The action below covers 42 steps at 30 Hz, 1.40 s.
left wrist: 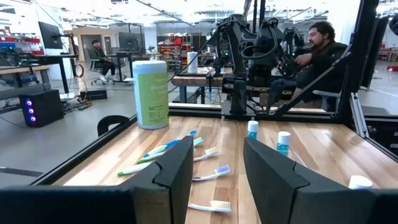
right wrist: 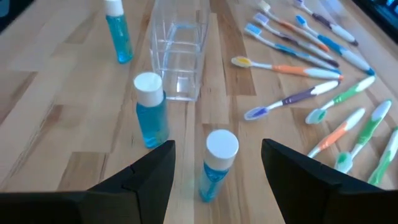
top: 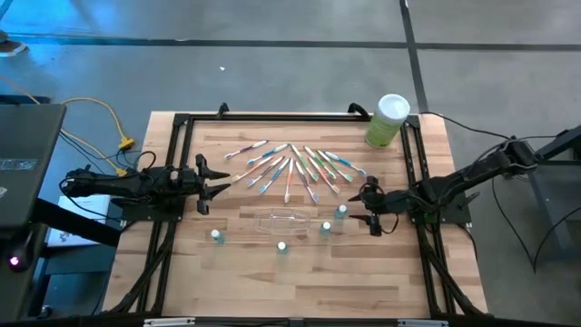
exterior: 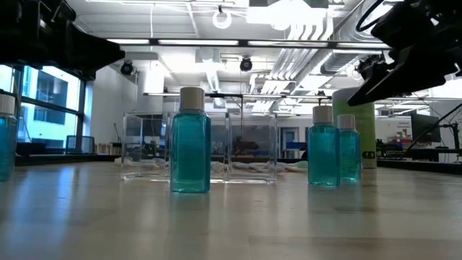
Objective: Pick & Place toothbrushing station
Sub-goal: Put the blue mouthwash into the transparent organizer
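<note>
On the wooden desk (top: 227,282), four small white-capped bottles of blue liquid (top: 282,246) stand around a clear plastic holder (top: 281,221). The right pincer (top: 369,207) hovers open beside two bottles; the left pincer (top: 213,181) waits open. Beyond lie fanned pastel toothbrushes (top: 290,169).

Layout on the table (top: 227,282), high view. The clear holder (top: 282,221) is laid near the centre. The toothbrushes (top: 292,168) are fanned out on the boards at its 12 o'clock. Four small bottles are stood around it: one (top: 216,236) at 8 o'clock, one (top: 282,246) at 6 o'clock, and two (top: 326,228) (top: 341,212) at 3 o'clock, close together. The canister (top: 388,121) is set at 1 o'clock, at the far corner. The left gripper (top: 211,182) is held at 9 o'clock, the right gripper (top: 370,207) at 3 o'clock, just beyond the paired bottles.
</note>
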Tool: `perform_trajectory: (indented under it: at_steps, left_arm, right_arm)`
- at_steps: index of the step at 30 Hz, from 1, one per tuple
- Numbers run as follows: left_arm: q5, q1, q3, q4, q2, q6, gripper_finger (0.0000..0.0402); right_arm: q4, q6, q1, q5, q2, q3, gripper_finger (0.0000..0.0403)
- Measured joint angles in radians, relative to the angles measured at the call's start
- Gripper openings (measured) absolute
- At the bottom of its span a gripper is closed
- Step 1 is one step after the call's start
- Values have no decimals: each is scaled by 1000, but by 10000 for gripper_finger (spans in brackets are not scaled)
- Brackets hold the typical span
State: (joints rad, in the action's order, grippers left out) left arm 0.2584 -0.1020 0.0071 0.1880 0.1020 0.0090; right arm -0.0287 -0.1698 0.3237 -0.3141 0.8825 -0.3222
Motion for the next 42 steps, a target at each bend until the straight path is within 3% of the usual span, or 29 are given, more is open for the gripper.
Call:
perform_trajectory:
  at_steps: [22,29,33,40,42]
  left_arm:
    - [0,0,0,-1,0,-2,138]
    - [0,0,0,0,0,-2,138]
    - [0,0,0,0,0,-2,138]
    - [0,0,0,0,0,-2,138]
    - [0,0,0,0,0,-2,138]
  right_arm:
    - [235,-6,-4,-62,322,0,231]
    - [311,42,-6,-61,367,0,227]
    - [310,43,-6,-61,367,0,198]
    - [310,44,-6,-61,367,0,94]
    - [310,58,-6,-58,367,0,86]
